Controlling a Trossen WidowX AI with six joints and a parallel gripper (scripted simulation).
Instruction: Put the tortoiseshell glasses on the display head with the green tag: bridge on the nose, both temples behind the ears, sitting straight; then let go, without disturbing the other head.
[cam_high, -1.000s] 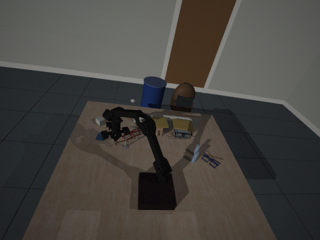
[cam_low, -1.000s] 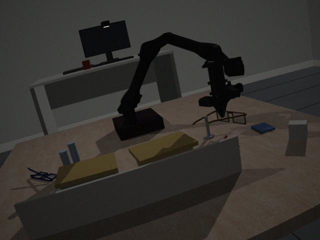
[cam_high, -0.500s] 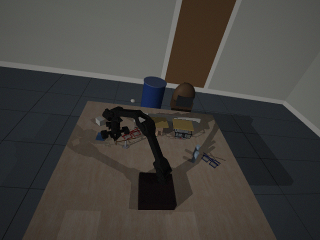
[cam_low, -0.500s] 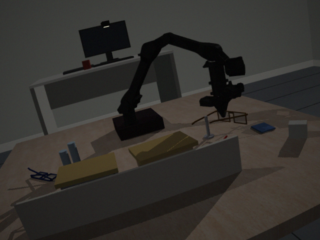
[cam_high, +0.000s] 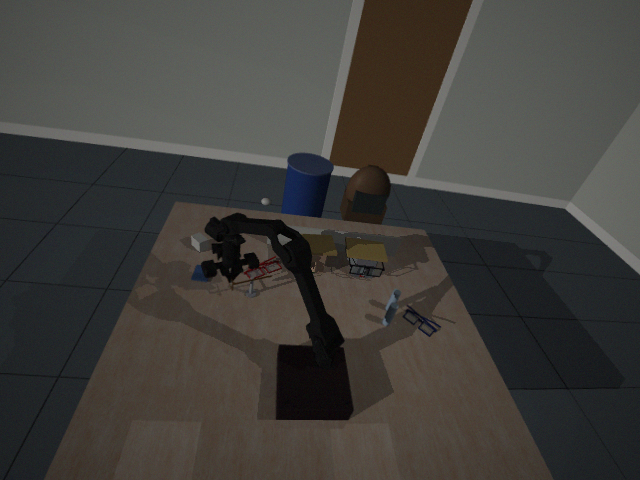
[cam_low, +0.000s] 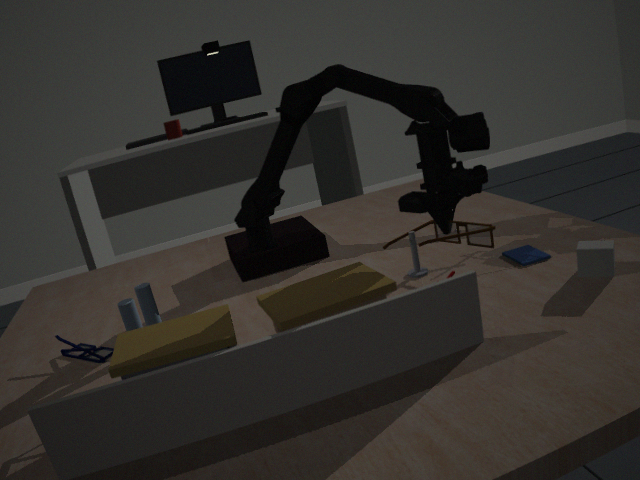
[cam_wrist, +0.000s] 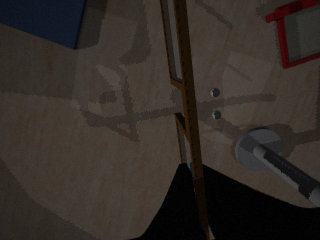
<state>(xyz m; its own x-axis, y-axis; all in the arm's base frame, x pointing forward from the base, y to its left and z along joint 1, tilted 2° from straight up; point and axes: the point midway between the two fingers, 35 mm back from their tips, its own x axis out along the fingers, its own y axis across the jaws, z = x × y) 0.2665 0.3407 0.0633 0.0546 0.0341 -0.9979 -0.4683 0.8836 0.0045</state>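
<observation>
An office-like room is suggested by a monitor (cam_low: 209, 77) set on a white desk (cam_low: 206, 129), with a red mug (cam_low: 173, 129) placed nearby.

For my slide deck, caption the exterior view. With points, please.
The arm's fingers (cam_low: 447, 230) grip brown glasses (cam_low: 456, 235) above the table (cam_low: 522, 361), near a blue slab (cam_low: 526, 255).

Tortoiseshell glasses (cam_high: 258, 279) (cam_low: 470, 231) (cam_wrist: 189, 100): thin, brown, with boxy rims. Pinched in hand (cam_high: 231, 279) (cam_low: 447, 230) (cam_wrist: 193, 169), up above table (cam_high: 206, 372) (cam_low: 516, 356) (cam_wrist: 125, 185). Both long side arms open, pointing same way from front. Rims hang down from top bar. Which part hand pinches, cannot tell. Off any head.
</observation>
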